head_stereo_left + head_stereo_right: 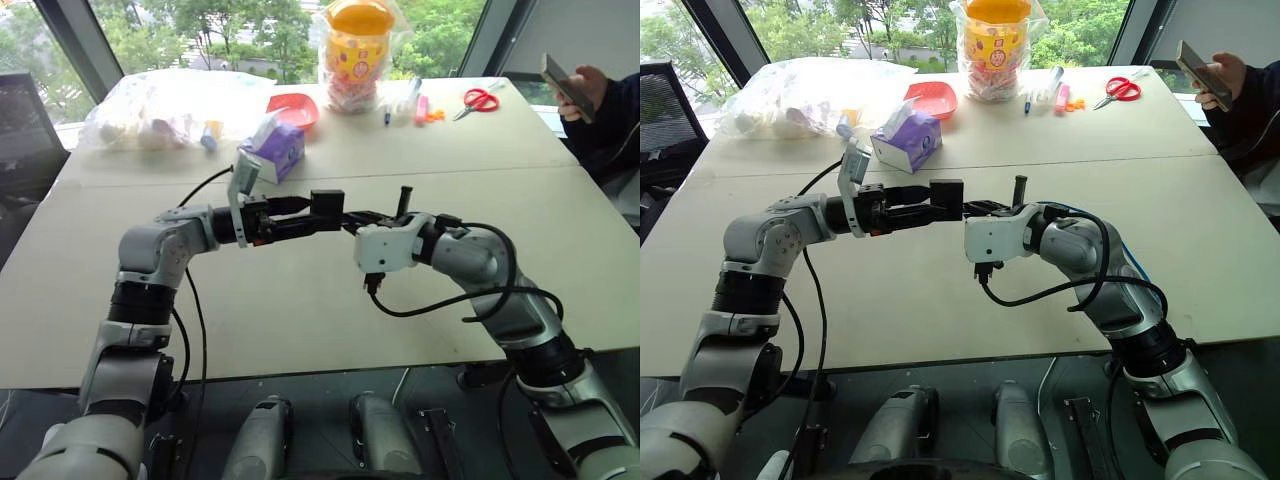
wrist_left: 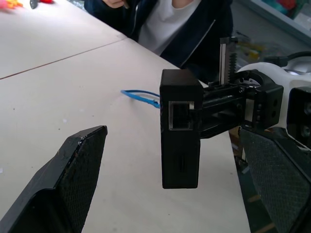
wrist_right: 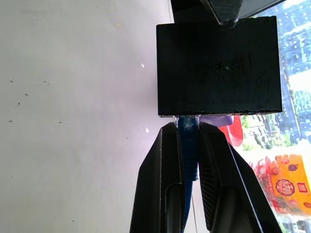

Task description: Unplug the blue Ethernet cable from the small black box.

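The small black box (image 1: 327,208) hangs above the table between my two grippers. My right gripper (image 3: 188,127) is shut on the plug end of the blue Ethernet cable (image 3: 188,145), right where it enters the box's edge (image 3: 218,65). My left gripper (image 2: 172,133) is open, its wide fingers (image 2: 73,170) on either side of the box (image 2: 180,141) without touching it. An empty port on the box faces the left wrist camera. A loop of the blue cable (image 2: 141,95) lies on the table behind the box.
On the white table (image 1: 300,310) behind the grippers stands a purple tissue box (image 1: 272,148). Further back are a red bowl (image 1: 295,105), a plastic bag of items (image 1: 165,105), a bagged orange-lidded jar (image 1: 357,50) and red scissors (image 1: 481,98). A person (image 1: 590,90) holding a phone sits at the right.
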Available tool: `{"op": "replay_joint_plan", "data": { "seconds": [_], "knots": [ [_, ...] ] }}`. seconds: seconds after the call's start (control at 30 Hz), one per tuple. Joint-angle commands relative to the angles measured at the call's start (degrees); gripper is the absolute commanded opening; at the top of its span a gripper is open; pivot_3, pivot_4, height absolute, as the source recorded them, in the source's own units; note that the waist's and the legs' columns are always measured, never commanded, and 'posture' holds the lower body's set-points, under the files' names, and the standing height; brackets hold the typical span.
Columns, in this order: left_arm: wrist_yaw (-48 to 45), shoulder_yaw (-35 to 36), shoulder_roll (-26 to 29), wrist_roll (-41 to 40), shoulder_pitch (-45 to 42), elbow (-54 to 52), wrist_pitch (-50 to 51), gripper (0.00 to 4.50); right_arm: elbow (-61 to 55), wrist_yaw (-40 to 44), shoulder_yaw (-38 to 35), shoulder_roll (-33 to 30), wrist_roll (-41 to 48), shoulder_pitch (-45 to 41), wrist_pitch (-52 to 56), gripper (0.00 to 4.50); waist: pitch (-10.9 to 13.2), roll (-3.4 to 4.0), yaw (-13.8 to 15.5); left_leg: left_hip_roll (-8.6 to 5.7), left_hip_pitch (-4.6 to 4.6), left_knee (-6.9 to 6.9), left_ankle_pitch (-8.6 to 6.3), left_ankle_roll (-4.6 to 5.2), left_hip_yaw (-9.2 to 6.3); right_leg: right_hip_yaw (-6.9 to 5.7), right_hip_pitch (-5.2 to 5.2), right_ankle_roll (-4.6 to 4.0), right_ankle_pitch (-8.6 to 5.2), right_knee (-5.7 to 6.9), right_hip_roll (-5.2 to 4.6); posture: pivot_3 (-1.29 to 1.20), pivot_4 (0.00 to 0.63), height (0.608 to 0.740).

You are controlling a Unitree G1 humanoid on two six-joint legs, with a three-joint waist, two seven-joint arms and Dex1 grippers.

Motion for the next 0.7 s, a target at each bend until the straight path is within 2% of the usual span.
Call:
{"op": "replay_joint_plan", "data": {
  "seconds": [0.03,0.23,0.27,0.4,0.47,0.53,0.7],
  "knots": [
    [-1.2,-0.6,-0.6,0.6,-0.8,-0.1,-2.4,3.72,-3.0,0.4,-0.1,-0.2,0.3,-1.0,-0.6,0.0,0.0,0.0,0.3,0.0,0.0,0.0,0.0,0.0,0.0,0.0,0.0,0.0,0.0,0.0,0.0,0.0,0.15,0.74],
    [-2.2,-1.7,-1.6,1.4,-1.3,1.1,-3.7,0.74,-3.5,1.9,-0.1,-0.8,0.9,-1.4,-0.7,0.0,0.0,-0.01,0.5,-0.01,-0.01,0.02,0.0,0.0,0.0,0.0,0.02,-0.03,-0.01,-0.03,-0.01,0.0,0.15,0.74],
    [-2.5,-1.9,-1.6,1.6,-1.4,1.3,-3.8,0.46,-3.6,2.3,-0.3,-1.0,1.1,-1.6,-0.7,0.0,0.0,-0.01,0.5,-0.01,-0.01,0.02,0.0,0.0,0.0,0.0,0.02,-0.03,-0.02,-0.03,-0.02,0.0,0.15,0.74],
    [-3.4,-2.9,-0.7,3.1,-1.6,1.6,-4.4,0.49,-3.1,4.4,-1.2,-1.7,3.3,-3.4,0.0,0.0,0.0,-0.01,0.4,0.0,-0.01,0.01,0.0,0.0,-0.02,-0.01,0.02,-0.02,-0.01,-0.03,-0.01,0.0,0.15,0.74],
    [-4.4,-3.4,-0.3,3.7,-1.8,1.7,-5.1,0.49,-2.5,7.2,-2.6,-1.6,7.5,-4.6,3.1,0.96,0.0,-0.01,0.4,0.0,-0.01,0.0,0.0,0.0,-0.01,-0.01,0.02,-0.02,-0.01,-0.03,0.0,0.0,0.15,0.74],
    [-6.1,-3.8,0.4,3.7,-2.2,1.8,-5.3,0.49,-1.9,10.7,-4.4,-1.5,12.6,-5.7,9.2,1.68,0.0,-0.01,0.4,0.02,0.0,0.0,0.0,0.0,-0.01,0.0,0.02,-0.02,-0.01,-0.03,0.01,0.0,0.15,0.74],
    [-10.3,-3.7,2.0,3.4,-3.5,2.2,-6.0,0.49,-3.0,20.2,-7.5,-2.6,27.9,-7.4,31.2,4.34,0.0,-0.01,0.5,0.05,-0.01,0.01,0.0,0.01,-0.05,-0.01,0.03,-0.03,-0.02,-0.04,0.0,0.0,0.15,0.74]
  ]
}}
